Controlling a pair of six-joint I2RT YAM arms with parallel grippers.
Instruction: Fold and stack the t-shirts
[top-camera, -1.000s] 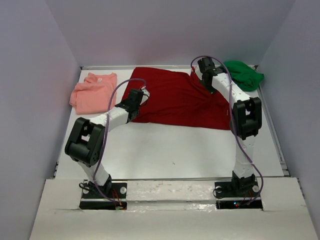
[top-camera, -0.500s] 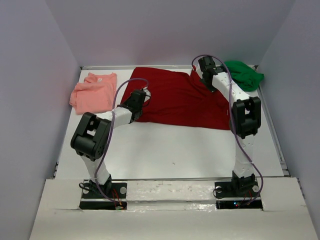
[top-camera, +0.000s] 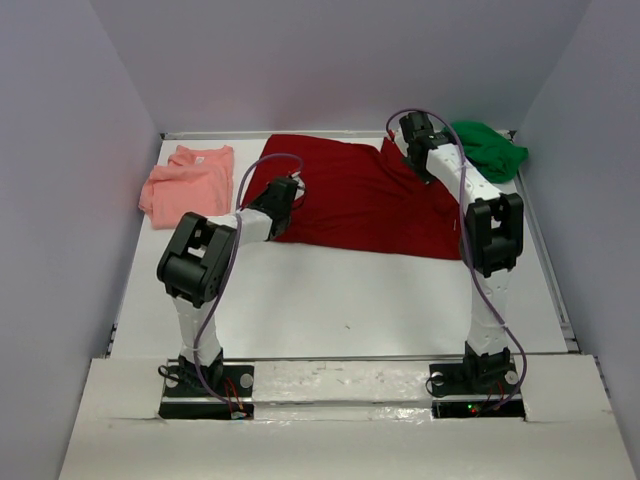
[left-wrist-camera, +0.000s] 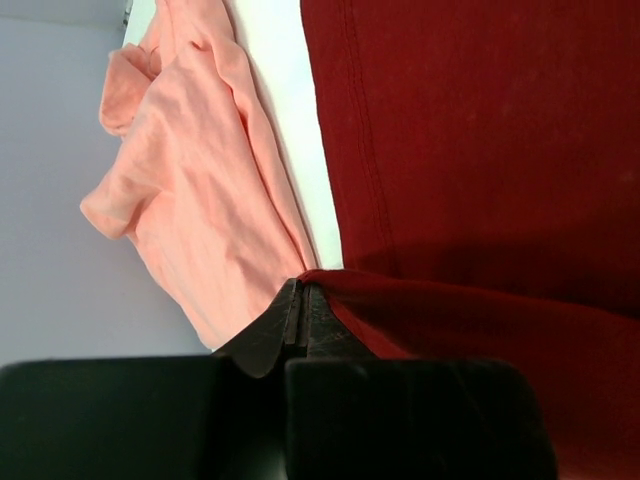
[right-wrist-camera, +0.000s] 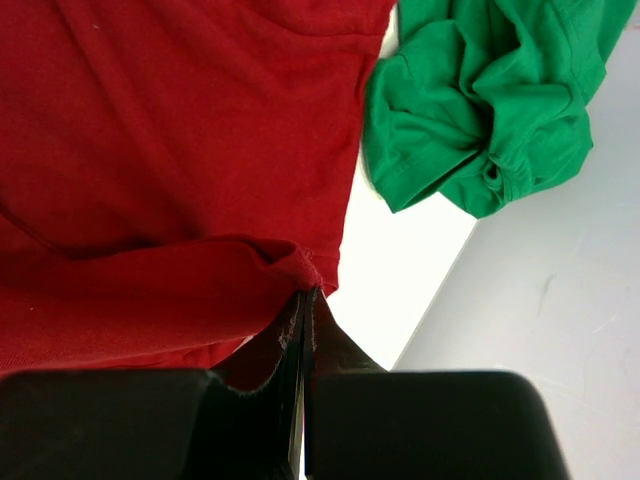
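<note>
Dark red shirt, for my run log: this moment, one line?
left gripper: shut on dark red t-shirt | right gripper: shut on it | pink t-shirt, green t-shirt: untouched

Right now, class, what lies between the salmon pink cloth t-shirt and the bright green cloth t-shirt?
The dark red cloth t-shirt lies spread between the salmon pink t-shirt and the bright green t-shirt; the top external view shows it.
</note>
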